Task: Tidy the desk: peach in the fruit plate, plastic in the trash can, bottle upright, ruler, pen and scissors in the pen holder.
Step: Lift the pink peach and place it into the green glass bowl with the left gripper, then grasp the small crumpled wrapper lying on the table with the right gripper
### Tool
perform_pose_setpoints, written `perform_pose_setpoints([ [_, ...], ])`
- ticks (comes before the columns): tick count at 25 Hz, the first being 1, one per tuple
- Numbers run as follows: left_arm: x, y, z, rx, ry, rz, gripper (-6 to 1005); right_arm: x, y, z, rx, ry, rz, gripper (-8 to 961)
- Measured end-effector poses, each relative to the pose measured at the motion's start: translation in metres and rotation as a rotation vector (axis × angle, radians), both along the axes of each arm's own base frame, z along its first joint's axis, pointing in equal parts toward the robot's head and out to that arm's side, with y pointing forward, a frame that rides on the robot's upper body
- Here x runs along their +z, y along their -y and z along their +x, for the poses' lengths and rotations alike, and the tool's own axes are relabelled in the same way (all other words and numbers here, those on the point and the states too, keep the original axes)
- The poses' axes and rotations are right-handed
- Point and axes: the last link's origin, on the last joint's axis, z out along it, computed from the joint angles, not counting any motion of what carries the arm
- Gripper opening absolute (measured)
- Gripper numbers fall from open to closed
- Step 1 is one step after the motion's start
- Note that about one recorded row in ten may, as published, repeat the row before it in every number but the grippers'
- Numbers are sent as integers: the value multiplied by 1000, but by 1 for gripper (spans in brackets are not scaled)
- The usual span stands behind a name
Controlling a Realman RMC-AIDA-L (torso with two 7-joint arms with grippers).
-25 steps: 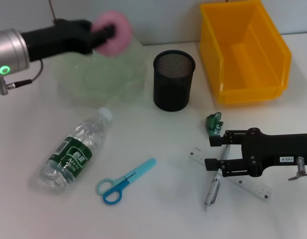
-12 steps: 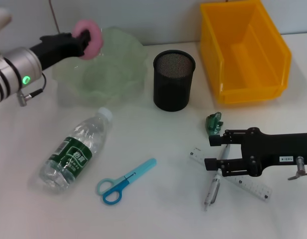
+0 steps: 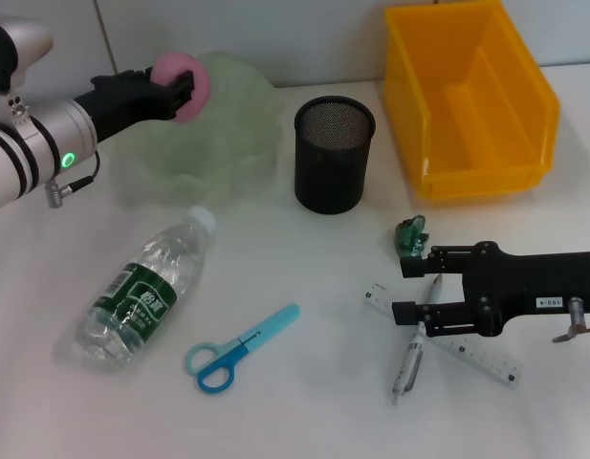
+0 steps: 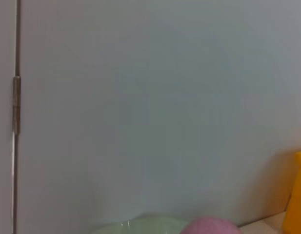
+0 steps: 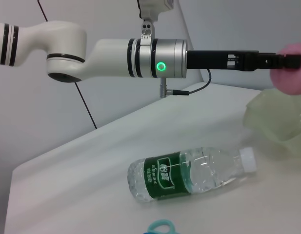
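Note:
My left gripper (image 3: 183, 88) is shut on the pink peach (image 3: 201, 84) and holds it above the far left rim of the pale green fruit plate (image 3: 228, 134). The peach also shows in the left wrist view (image 4: 209, 227) and in the right wrist view (image 5: 292, 73). My right gripper (image 3: 411, 289) is open low over the pen (image 3: 409, 361) and the clear ruler (image 3: 467, 346). The green plastic scrap (image 3: 410, 235) lies just beyond it. The water bottle (image 3: 142, 292) lies on its side. The blue scissors (image 3: 239, 347) lie flat. The black mesh pen holder (image 3: 334, 153) stands at centre.
A yellow bin (image 3: 471, 100) stands at the back right. The wall runs close behind the plate and the bin. The bottle (image 5: 189, 173) and the plate's edge (image 5: 277, 117) show in the right wrist view.
My left arm has drawn back to the left, then eased right and down, carrying the peach near the plate's far left rim. The right gripper has hardly moved.

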Motion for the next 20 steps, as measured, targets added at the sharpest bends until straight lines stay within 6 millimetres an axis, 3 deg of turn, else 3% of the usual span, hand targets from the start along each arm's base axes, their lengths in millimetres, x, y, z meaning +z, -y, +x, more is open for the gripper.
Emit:
perform_pose_setpoints([
  [9,-2,-1,5,-18,-9,-11,541,0,-2,0,-1,8,6,733],
  [15,-1,-2,7,-23,-1,-7,807,0,-2,0,-1,10,7,732],
  [20,0,3,15,-60,70,-27,859,0,-3,0,-2,11,8,732],
])
